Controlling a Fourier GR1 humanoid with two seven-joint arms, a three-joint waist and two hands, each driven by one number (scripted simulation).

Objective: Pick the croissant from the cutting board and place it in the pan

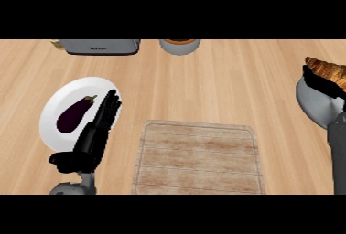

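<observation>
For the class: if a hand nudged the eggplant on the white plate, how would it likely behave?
The eggplant is rounded and elongated, so it would probably roll or pivot. Its skin looks glossy, so likely slippery. It lies on a smooth plate, so it may slide; the left hand rests open beside it.

The croissant [327, 69] runs off the right edge, so only part of it shows. Dark fingers of the right hand [323, 84] show just below it, the rest of the hand lying beyond the edge; whether those fingers curl round it cannot be told. The pan [316, 104] beneath is also cut by the right edge. The left hand [94, 132] covers the right rim of the plate [61, 100]. At the top, a toaster [101, 46] and a cup [180, 46] are cropped, only their lower parts visible.
</observation>
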